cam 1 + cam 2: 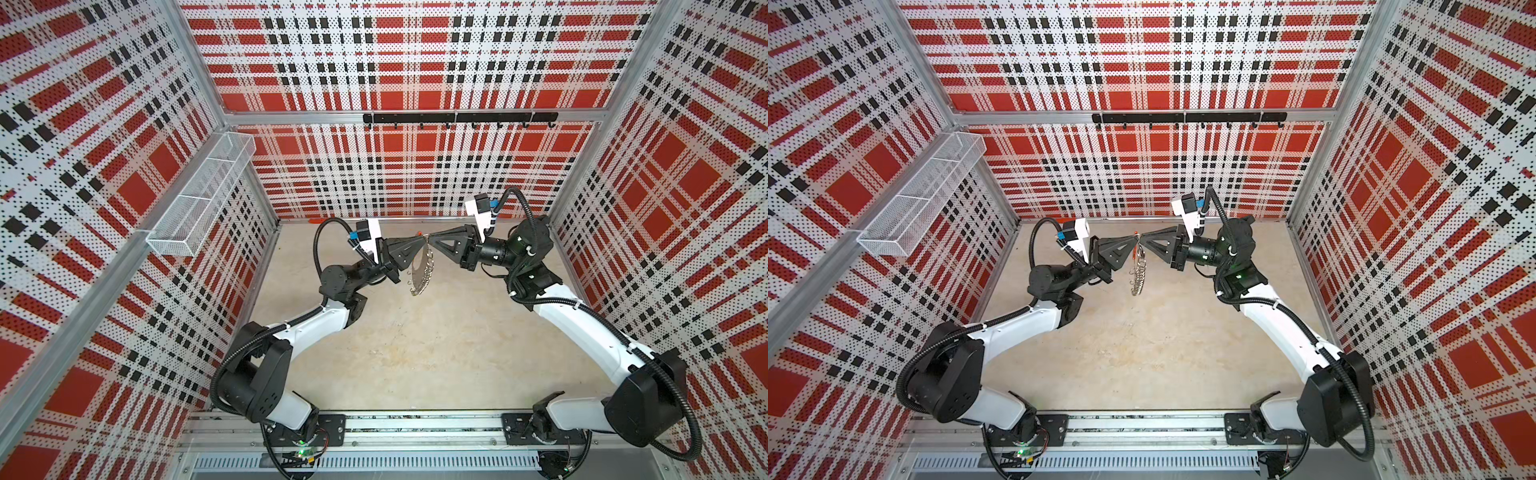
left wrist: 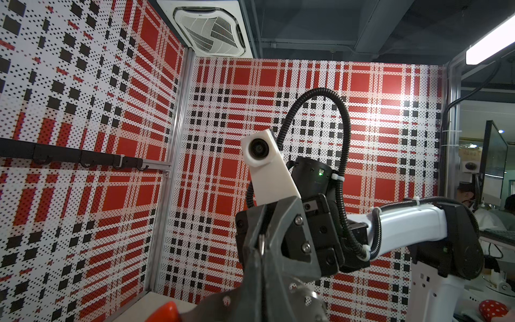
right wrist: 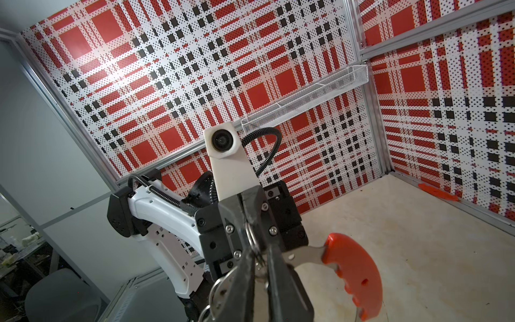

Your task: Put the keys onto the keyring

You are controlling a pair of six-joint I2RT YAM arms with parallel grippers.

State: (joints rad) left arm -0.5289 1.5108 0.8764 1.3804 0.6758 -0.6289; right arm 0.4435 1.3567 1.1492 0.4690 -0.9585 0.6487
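The keyring [image 1: 420,268] [image 1: 1137,274] hangs in mid-air at the back centre, its split rings dangling along the rim. My left gripper [image 1: 423,239] [image 1: 1136,238] [image 2: 262,259] is shut on its grey band [image 2: 223,304], beside the red segment [image 2: 164,312]. From the opposite side, my right gripper [image 1: 430,239] [image 1: 1142,239] [image 3: 260,259] meets it tip to tip, its jaws pinched on a silver split ring [image 3: 250,237] at the band [image 3: 306,255]. The red segment [image 3: 354,273] sticks out to one side. The keys are not in view.
A white wire basket [image 1: 203,195] is mounted on the left wall. A black hook rail [image 1: 459,118] runs along the back wall. A small orange piece [image 3: 437,192] lies on the beige floor [image 1: 415,353] by the back wall.
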